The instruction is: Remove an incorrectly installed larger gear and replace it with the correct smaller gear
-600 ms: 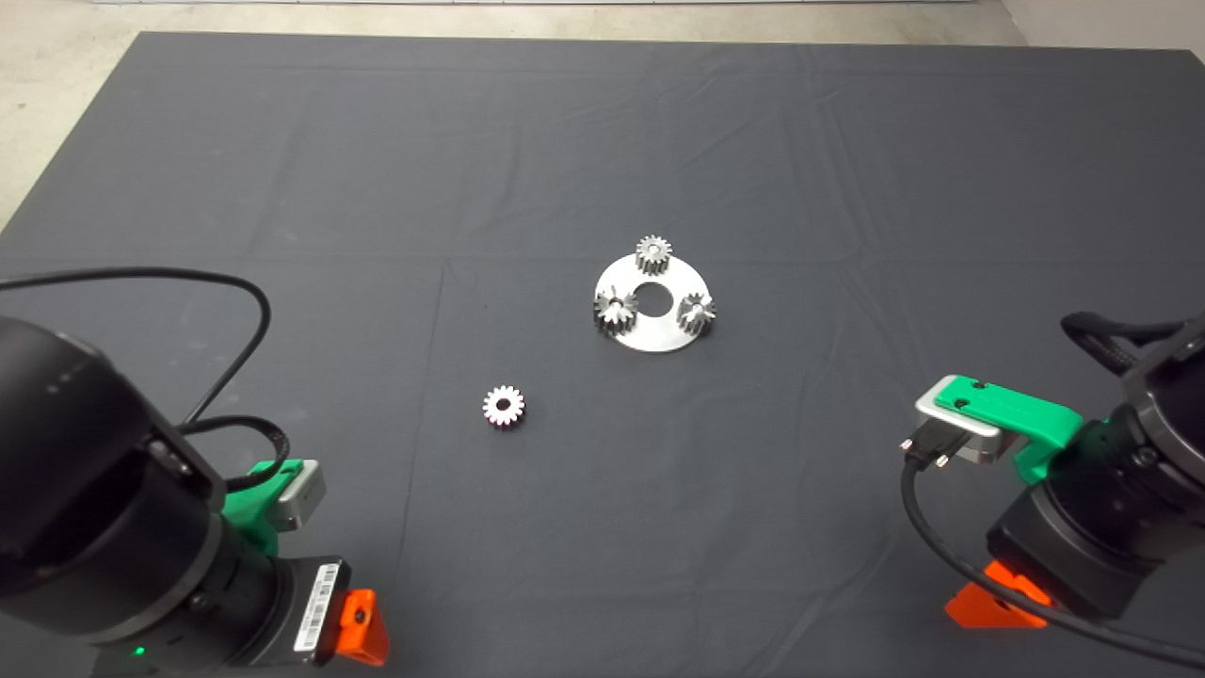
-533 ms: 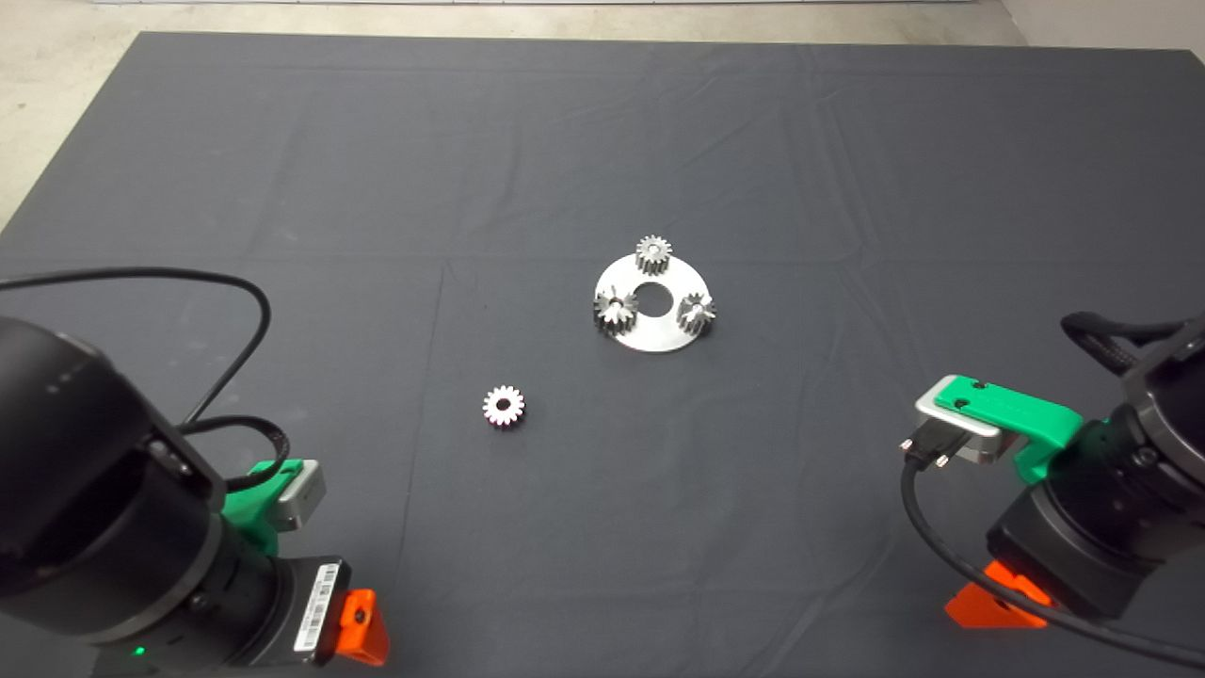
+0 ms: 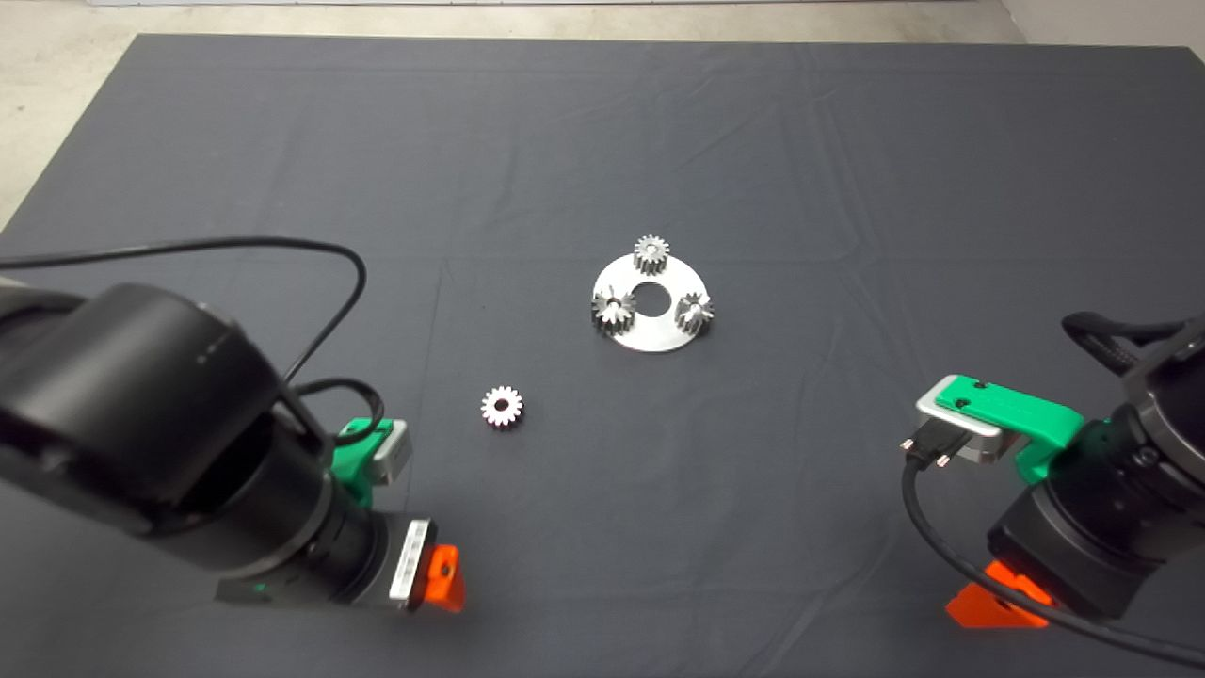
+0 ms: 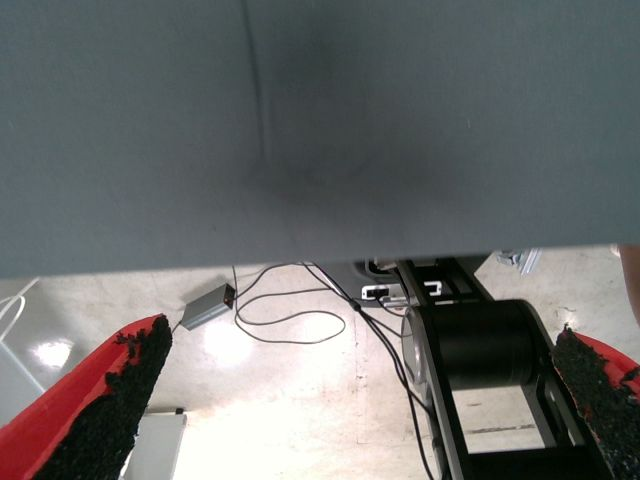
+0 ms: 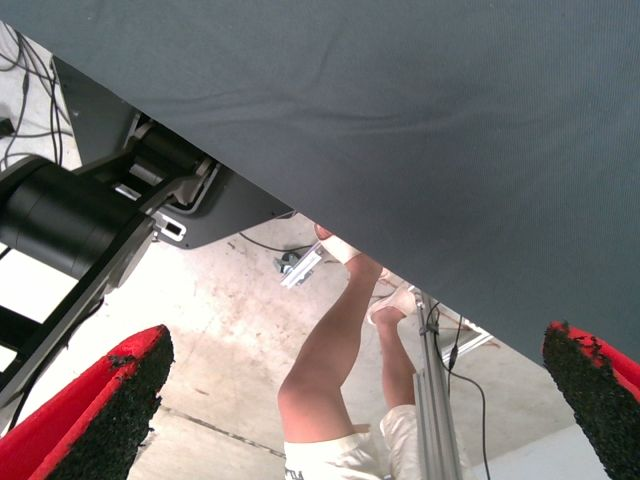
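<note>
Dark mat [image 3: 282, 141] bears round plate [image 3: 650, 331] with three gears; left pincer [image 4: 370, 400], right pincer [image 5: 350, 400] spread.

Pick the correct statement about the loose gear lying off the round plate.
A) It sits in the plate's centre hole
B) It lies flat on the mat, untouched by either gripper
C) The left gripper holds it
B: the loose gear lies flat on the mat, apart from the round plate, with the left gripper open and empty.

Mat [image 3: 602, 132]: dark grey cloth, creased, covering the table.
Floor [image 4: 300, 400]: pale concrete, with cables and a small grey box.
Person's legs [image 5: 345, 360]: bare, beyond the mat's edge.
</note>
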